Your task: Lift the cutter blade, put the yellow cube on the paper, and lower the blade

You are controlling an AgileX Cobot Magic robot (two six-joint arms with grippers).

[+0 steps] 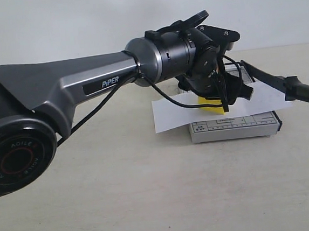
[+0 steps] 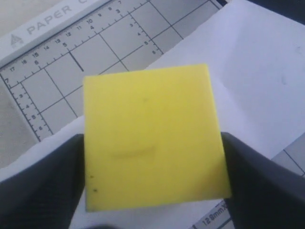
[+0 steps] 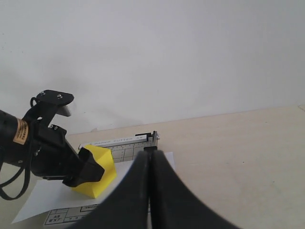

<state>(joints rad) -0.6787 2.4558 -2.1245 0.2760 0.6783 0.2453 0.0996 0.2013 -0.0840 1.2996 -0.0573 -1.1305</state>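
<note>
The yellow cube (image 1: pixel 210 104) (image 2: pixel 152 138) (image 3: pixel 97 176) sits between the fingers of my left gripper (image 1: pixel 213 97) (image 2: pixel 152 181), which is shut on it just over the white paper (image 1: pixel 170 114) (image 2: pixel 257 71) (image 3: pixel 47 195). The paper lies across the grey gridded trimmer base (image 1: pixel 234 126) (image 2: pixel 95 43) (image 3: pixel 119 145). I cannot tell whether the cube touches the paper. The cutter blade (image 1: pixel 264 75) is raised, slanting up from its hinge towards the right. My right gripper (image 3: pixel 151 162) is shut on the blade's handle end and looks along it to the hinge.
The left arm's long grey body (image 1: pixel 76 90) reaches across from the left above the beige tabletop (image 1: pixel 151 202). A white wall (image 3: pixel 167 57) stands behind the trimmer.
</note>
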